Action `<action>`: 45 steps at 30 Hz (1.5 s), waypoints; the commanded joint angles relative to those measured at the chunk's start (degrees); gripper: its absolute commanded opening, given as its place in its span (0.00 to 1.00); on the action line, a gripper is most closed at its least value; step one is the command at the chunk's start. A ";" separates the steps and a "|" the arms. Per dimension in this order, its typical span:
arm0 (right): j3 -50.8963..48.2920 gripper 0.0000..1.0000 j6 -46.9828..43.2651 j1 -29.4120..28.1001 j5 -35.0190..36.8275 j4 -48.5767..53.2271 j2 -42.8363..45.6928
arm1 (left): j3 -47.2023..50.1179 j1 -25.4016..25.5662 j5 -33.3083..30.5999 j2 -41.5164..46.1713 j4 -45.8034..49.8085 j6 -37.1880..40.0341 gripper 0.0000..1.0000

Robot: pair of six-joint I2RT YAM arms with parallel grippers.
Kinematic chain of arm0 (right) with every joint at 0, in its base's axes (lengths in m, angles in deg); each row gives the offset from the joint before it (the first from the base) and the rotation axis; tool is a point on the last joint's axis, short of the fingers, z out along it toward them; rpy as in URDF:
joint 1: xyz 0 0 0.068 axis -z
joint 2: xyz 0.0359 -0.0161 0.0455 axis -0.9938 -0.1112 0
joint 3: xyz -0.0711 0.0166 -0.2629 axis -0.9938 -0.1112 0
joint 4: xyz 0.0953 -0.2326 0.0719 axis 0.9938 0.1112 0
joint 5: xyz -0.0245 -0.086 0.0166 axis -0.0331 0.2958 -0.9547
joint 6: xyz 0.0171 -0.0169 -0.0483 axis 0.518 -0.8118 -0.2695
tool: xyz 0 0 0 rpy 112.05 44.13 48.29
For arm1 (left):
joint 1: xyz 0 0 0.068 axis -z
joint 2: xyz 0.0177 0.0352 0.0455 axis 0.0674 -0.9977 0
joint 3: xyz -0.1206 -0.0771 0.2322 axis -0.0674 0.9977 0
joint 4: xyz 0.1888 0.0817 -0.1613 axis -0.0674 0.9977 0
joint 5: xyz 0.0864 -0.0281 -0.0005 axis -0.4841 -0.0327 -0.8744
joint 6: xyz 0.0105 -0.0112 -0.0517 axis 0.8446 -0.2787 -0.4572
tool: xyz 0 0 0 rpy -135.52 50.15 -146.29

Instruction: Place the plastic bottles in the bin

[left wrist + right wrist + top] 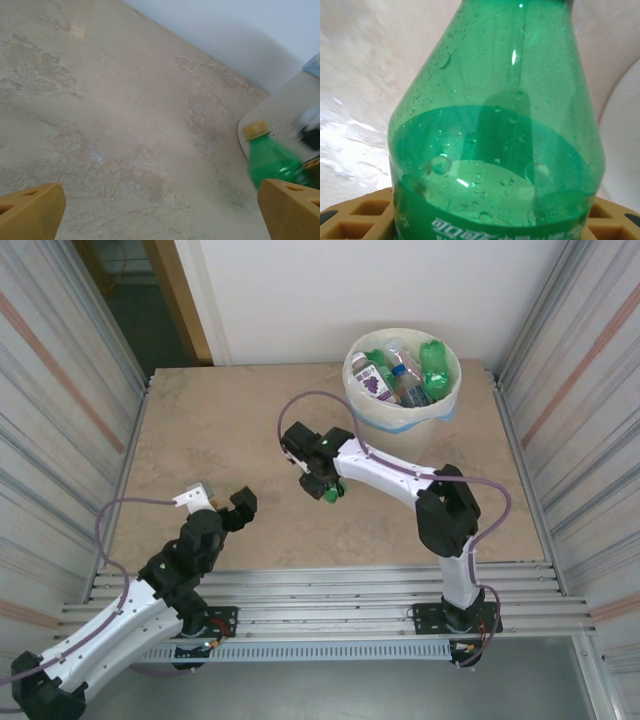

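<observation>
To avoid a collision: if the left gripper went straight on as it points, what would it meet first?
Most likely the bare table, as the left gripper points slightly down at it. The green bottle is right of that line.

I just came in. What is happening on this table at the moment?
The right robot arm is putting plastic bottles into the bin, which stands at the far right of the table. The right gripper grips a green bottle near the middle of the table; it is not yet at the bin. Several bottles already lie inside the bin. The left gripper is open and holds nothing, at the near left.
</observation>
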 commanded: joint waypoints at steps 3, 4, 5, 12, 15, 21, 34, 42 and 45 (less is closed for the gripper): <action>6.97 0.41 1.26 0.16 -0.94 1.25 10.09 | 1.04 -0.37 -1.77 0.67 -0.65 -0.91 0.99; 8.26 0.41 0.77 0.16 -0.94 0.85 11.59 | 1.14 -0.37 -1.73 0.65 -0.85 -0.99 0.99; 9.85 0.40 0.38 0.18 -0.71 0.50 12.81 | 1.19 -0.37 -1.68 0.52 -1.03 -1.00 0.99; 16.72 0.40 -3.32 3.37 1.51 -2.42 19.41 | 1.14 -0.37 -1.39 0.34 -1.29 -1.00 0.99; 18.61 0.40 -4.19 7.28 1.17 -3.56 21.00 | 1.11 -0.37 -1.32 0.46 -1.38 -1.00 0.99; 21.96 0.40 -5.09 17.75 -1.55 -3.44 20.26 | 0.90 -0.37 -1.13 0.56 -1.43 -0.92 0.99; 32.37 0.41 -5.12 33.92 -8.66 3.55 7.64 | 0.47 -0.37 -1.64 -0.09 -1.45 -0.65 0.99; 33.02 0.44 -5.25 35.94 -9.57 6.80 3.45 | 0.43 -0.34 -1.65 -0.36 -1.52 -0.72 0.99; 32.98 0.47 -5.78 35.97 -8.78 7.81 2.41 | 0.24 -0.37 -1.57 -0.67 -1.65 -0.73 0.99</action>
